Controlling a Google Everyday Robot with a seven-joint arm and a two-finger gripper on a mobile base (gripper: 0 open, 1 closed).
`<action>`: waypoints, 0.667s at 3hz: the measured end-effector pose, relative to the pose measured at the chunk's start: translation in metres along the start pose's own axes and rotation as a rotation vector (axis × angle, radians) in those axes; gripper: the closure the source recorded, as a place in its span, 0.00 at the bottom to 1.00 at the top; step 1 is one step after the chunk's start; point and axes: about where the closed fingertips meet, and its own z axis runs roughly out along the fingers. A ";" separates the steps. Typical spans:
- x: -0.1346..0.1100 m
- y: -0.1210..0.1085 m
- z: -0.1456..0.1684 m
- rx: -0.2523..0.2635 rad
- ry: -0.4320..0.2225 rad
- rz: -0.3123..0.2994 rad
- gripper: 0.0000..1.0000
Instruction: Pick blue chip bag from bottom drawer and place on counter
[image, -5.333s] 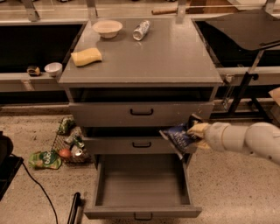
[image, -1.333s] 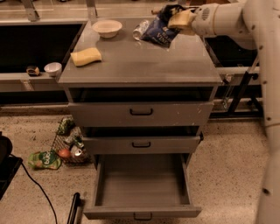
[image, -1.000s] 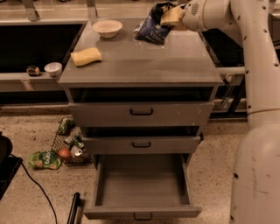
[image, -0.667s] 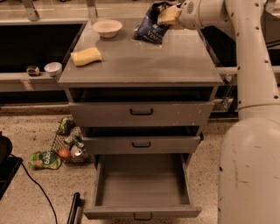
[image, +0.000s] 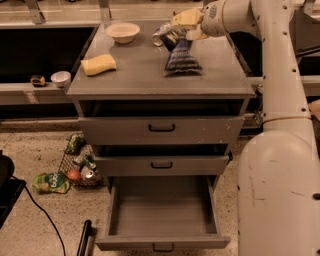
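The blue chip bag (image: 182, 58) stands upright on the counter (image: 135, 80), right of centre, its top end just under the gripper. My gripper (image: 188, 26) hovers over the counter's back right, above the bag's top end, with its fingers spread and nothing between them. The white arm comes down the right side of the view. The bottom drawer (image: 162, 215) is pulled out and empty. The two drawers above it are nearly shut.
On the counter are a white bowl (image: 122, 31), a yellow sponge (image: 98, 64) and a silver can (image: 161, 34) just behind the bag. A small white cup (image: 61, 77) sits on the left bench. A wire basket (image: 80, 162) and green packet (image: 50, 182) lie on the floor at left.
The bag was held in the gripper above the counter's back; it now stands upright on the counter, lower and nearer the front. The gripper has let go and stays above it.
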 end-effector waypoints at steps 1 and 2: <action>-0.003 0.001 0.003 0.012 -0.013 0.016 0.00; 0.014 0.010 -0.019 0.036 0.068 0.078 0.00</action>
